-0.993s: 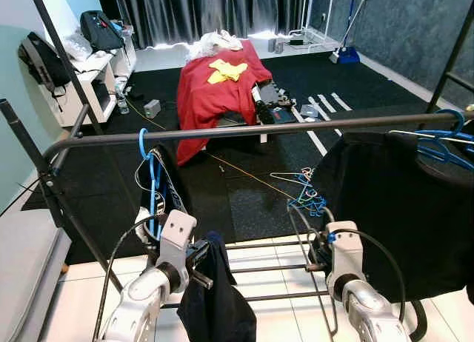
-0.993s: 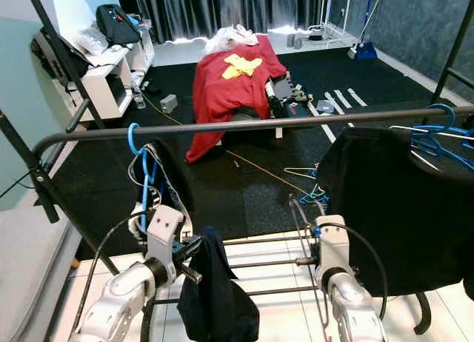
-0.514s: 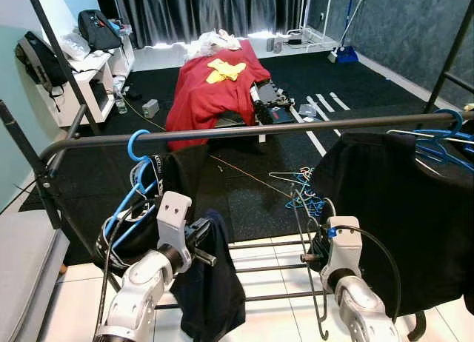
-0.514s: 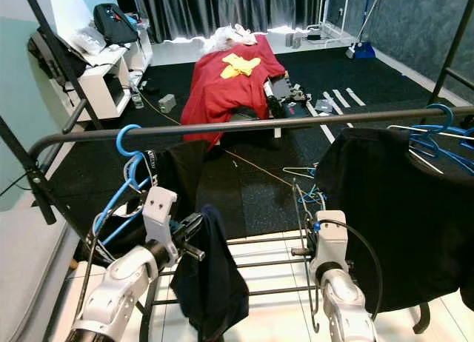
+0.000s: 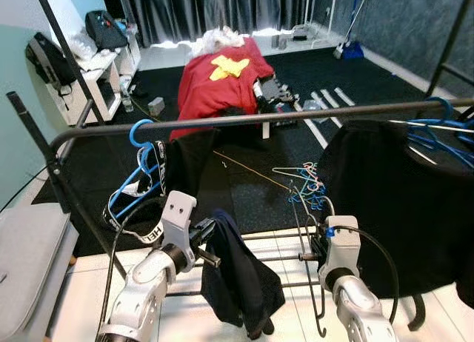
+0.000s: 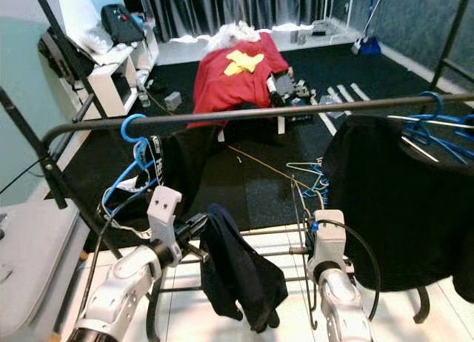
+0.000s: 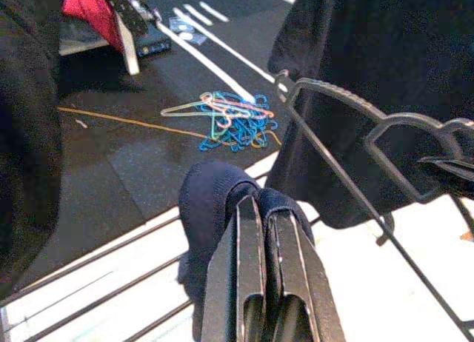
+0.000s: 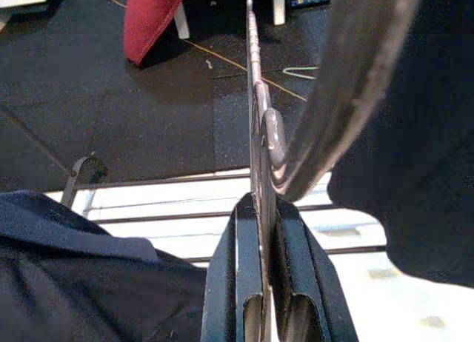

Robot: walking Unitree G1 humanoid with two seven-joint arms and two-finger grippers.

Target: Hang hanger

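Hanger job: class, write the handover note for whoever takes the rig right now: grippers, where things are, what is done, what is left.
Left gripper: shut on the dark navy garment, which hangs from it in front of the rack.
Right gripper: shut on the black hanger, held low beside the black shirt.
Clothes rail: carries a blue hanger with a dark garment at its left end, plus the black shirt and more blue hangers at the right.
Done: garment and hanger both gripped.
Left: apparently fit the garment onto the hanger, then hook it over the rail.

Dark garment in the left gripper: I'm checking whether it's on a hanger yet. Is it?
No. The dark garment dangles bunched from the left gripper; the right gripper holds the grey hanger apart.
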